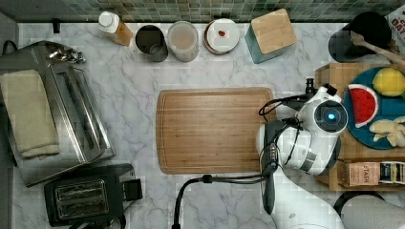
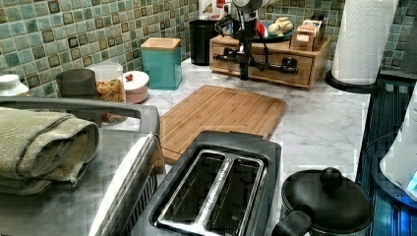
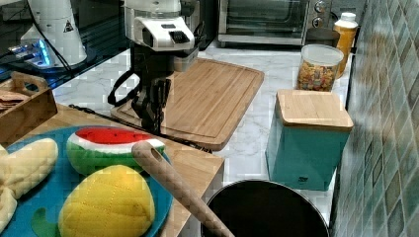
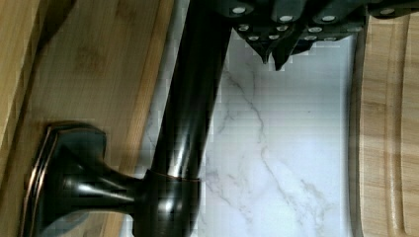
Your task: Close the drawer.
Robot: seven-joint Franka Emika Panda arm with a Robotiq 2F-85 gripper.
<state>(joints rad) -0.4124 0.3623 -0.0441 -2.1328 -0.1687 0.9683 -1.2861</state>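
Observation:
The drawer (image 2: 298, 68) is a light-wood front set in a low wooden stand at the left view's upper middle, and it looks about level with the stand's face. A long black bar handle (image 4: 190, 98) runs across the drawer front (image 4: 89, 64). My gripper (image 4: 274, 61) points down at the marble just in front of that bar, with its fingertips pressed together and nothing between them. It hangs in front of the drawer (image 2: 244, 73) in the left view. In the right view my gripper (image 3: 152, 123) is between the stand and the cutting board.
A wooden cutting board (image 1: 210, 129) lies right beside the stand. On the stand rest a blue plate (image 1: 388, 107) of toy food and a tea box (image 1: 367, 172). A teal box (image 1: 270, 36), jars, a black pot (image 1: 358, 36), a toaster (image 1: 90, 195) and a toaster oven (image 1: 52, 114) ring the counter.

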